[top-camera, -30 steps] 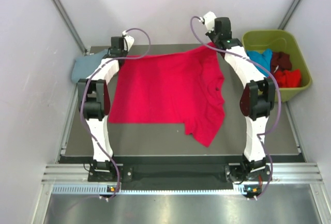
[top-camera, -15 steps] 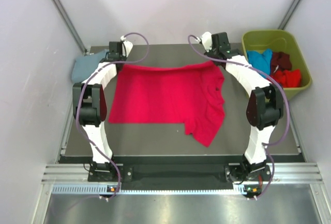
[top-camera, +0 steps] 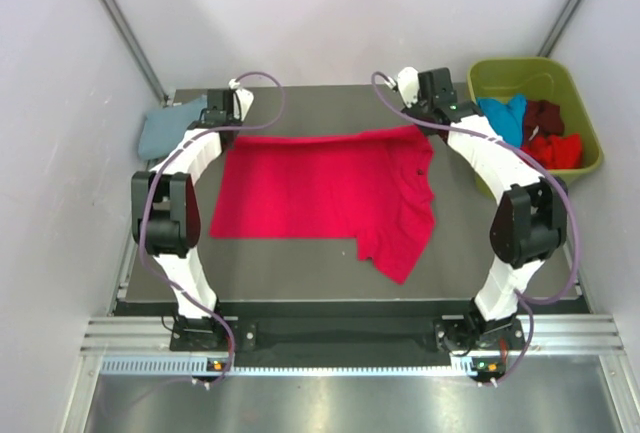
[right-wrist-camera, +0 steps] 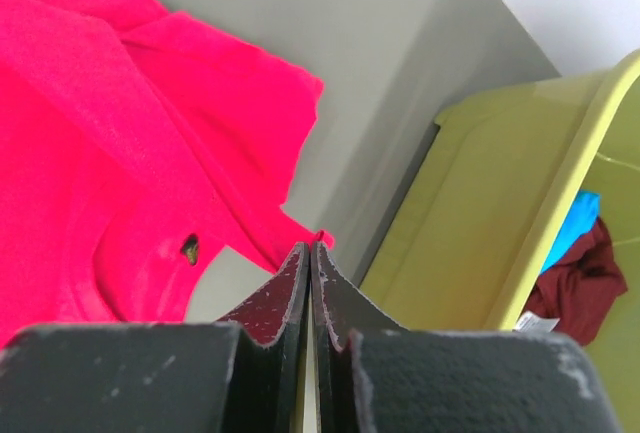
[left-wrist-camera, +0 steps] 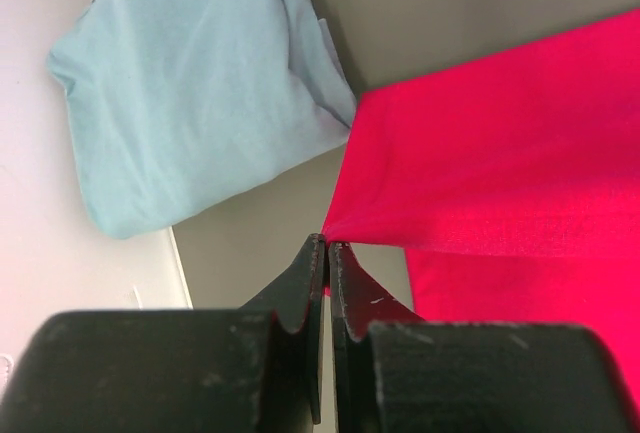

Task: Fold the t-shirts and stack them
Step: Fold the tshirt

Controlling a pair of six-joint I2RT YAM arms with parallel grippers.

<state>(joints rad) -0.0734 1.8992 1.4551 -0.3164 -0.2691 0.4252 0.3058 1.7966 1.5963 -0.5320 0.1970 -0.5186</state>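
left claw (left-wrist-camera: 327,251) clamped on crimson t-shirt (top-camera: 320,188), far-left corner | right claw (right-wrist-camera: 309,253) clamped on its far-right edge (near olive bin (right-wrist-camera: 470,213))

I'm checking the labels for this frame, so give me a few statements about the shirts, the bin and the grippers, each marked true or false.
1. The left gripper and the right gripper each pinch a far corner of the red shirt. True.
2. The blue-grey shirt lies in the bin. False: it sits folded at the far left corner of the table.
3. A bright blue shirt lies in the bin. True.
4. The red shirt is folded into a small neat square. False: it is spread wide over the table, with one part trailing toward the near edge.
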